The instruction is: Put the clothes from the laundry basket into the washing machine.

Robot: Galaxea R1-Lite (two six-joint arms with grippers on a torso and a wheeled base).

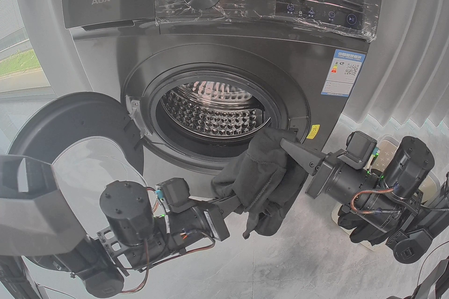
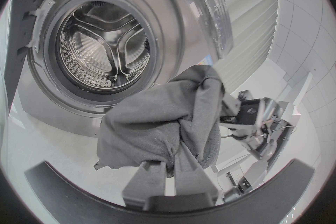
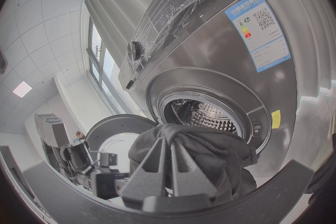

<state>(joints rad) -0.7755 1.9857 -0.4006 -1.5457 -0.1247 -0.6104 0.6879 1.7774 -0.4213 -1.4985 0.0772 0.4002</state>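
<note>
A dark grey garment (image 1: 262, 178) hangs bunched in front of the washing machine (image 1: 220, 47), just below and to the right of its open drum (image 1: 210, 110). My left gripper (image 1: 236, 204) is shut on the garment's lower part. My right gripper (image 1: 285, 144) is shut on its upper right edge. The left wrist view has the garment (image 2: 157, 126) draped over my left gripper (image 2: 170, 165), with the bare steel drum (image 2: 103, 51) behind. Through the right wrist camera, the garment (image 3: 210, 151) wraps around my right gripper (image 3: 168, 146) before the drum (image 3: 206, 118).
The round door (image 1: 75, 131) stands swung open to the left of the drum. A white laundry basket (image 1: 432, 185) with dark clothes (image 1: 360, 225) sits on the floor at the right, behind my right arm. Pale curtains hang behind the machine.
</note>
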